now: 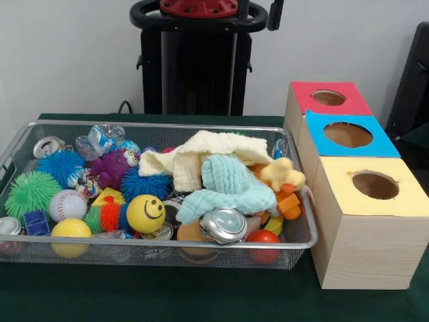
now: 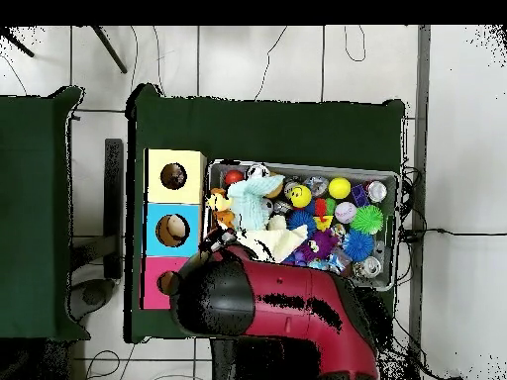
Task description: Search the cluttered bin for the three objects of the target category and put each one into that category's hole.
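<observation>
**Arm over the bin, targets buried**

The red arm [image 2: 287, 302] looms over the wire-mesh bin [image 1: 201, 247]; its pincer can't be made out, so no call on its state. Cream cloth [image 1: 194, 157] and mint cloth [image 1: 231, 188] smother the pile. The 3 blotch-printed pieces aren't clearly showing. Risk: snagging a plain cloth instead. The yellow box's hole [image 1: 375, 184] waits beside the bin.

We see the bin [image 1: 295, 243] of shiny silver wire mesh, soft waffle-textured mint cloth [image 1: 231, 184] at its centre, a glossy crushed metal can [image 1: 223, 225] lower down, and matt light-wood box [image 1: 365, 251] at right.
</observation>
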Controlling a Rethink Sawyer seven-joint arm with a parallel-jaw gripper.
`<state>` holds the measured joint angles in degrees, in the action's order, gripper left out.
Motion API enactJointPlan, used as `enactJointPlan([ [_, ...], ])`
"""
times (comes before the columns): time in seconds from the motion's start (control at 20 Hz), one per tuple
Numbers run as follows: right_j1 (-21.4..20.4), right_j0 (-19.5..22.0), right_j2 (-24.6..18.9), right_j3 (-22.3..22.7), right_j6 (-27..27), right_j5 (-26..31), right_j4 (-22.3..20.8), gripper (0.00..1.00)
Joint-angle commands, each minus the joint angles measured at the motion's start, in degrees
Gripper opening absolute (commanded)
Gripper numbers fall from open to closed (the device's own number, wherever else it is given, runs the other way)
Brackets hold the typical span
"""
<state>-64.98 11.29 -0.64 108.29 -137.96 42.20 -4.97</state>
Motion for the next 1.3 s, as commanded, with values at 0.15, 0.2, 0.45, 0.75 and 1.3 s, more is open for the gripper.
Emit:
enactJointPlan([
  [0.15,2.2,4.0,0.5,4.1,-0.5,-5.4,-1.3,1.00],
  [0.2,2.4,5.4,0.2,4.5,1.1,-6.2,-1.5,1.00],
  [0.45,3.0,10.0,-0.6,5.2,5.3,-8.3,-3.6,1.00],
  [0.75,6.5,14.5,-2.2,4.7,5.4,-12.6,-6.3,1.00],
  [1.3,15.1,17.8,-5.0,2.4,3.8,-22.0,-10.9,1.00],
])
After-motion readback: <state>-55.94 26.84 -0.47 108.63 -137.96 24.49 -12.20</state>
